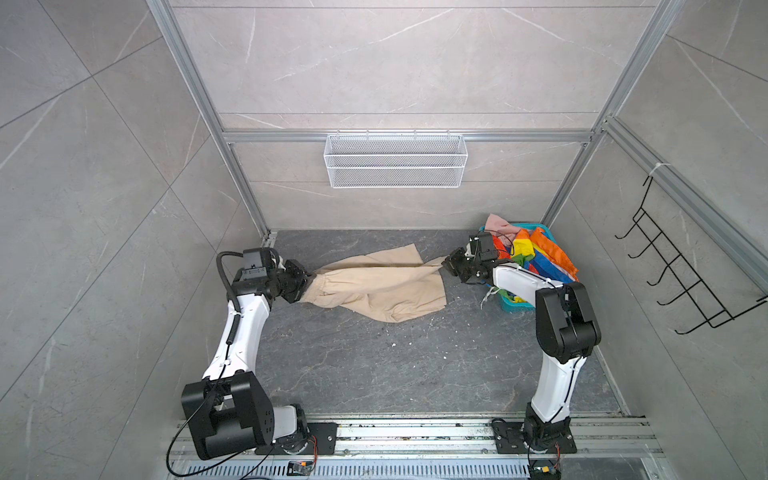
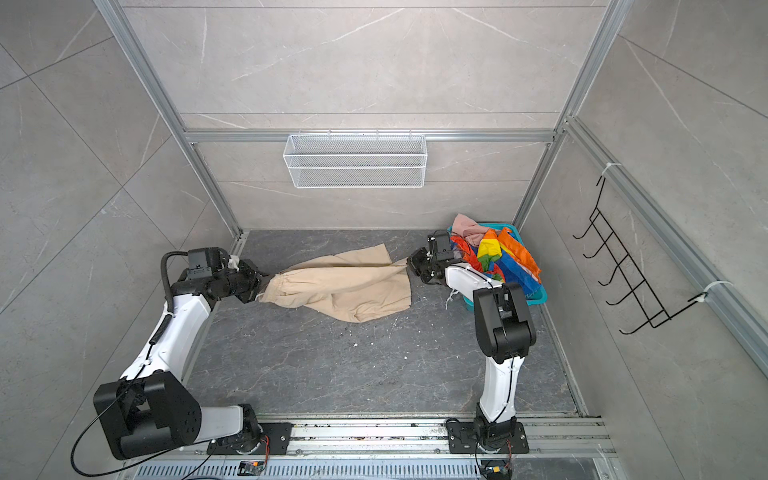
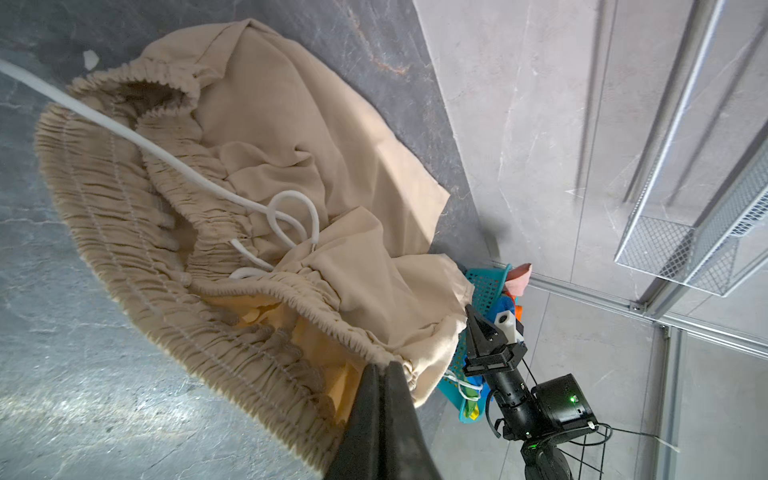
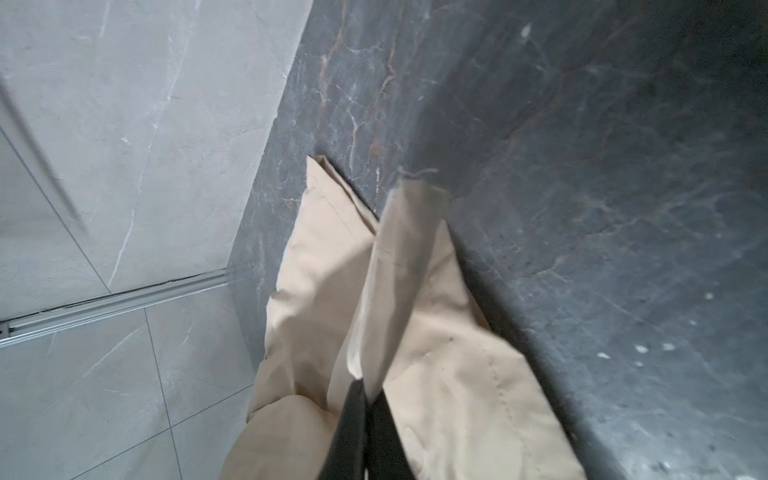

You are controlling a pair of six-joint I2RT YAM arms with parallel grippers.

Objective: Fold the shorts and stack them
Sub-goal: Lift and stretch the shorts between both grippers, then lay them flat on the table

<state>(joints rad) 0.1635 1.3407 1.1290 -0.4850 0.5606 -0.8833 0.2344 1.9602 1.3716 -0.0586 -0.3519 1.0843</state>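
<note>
On the left side of both top views, the left gripper (image 1: 308,277) is seen closed on the gathered elastic waistband of the beige shorts (image 1: 374,286). A small label (image 1: 254,272) is carried on the wrist camera (image 1: 257,259) above it, but its writing is too small to be read. In the left wrist view the two black jaws are pressed together over the waistband edge, and a white drawstring (image 3: 291,210) is looped on the fabric.

The beige shorts are stretched across the dark tabletop (image 1: 374,365) between the two grippers. One leg is spread toward the back wall and the lower part is bunched in folds.

At the right end, the right gripper (image 1: 448,264) is closed on a leg hem. In the right wrist view, which is blurred, the jaws are shut on a narrow strip of beige cloth.

Further right, the rainbow-striped shorts (image 1: 540,257) are piled in the teal basket (image 1: 515,306). Only a corner of the pink shorts (image 1: 500,222) is seen behind them. Much of the basket is hidden by the right arm (image 1: 523,282). A white cord (image 1: 489,296) hangs at the basket's front, and it cannot be told to which garment it belongs.
</note>
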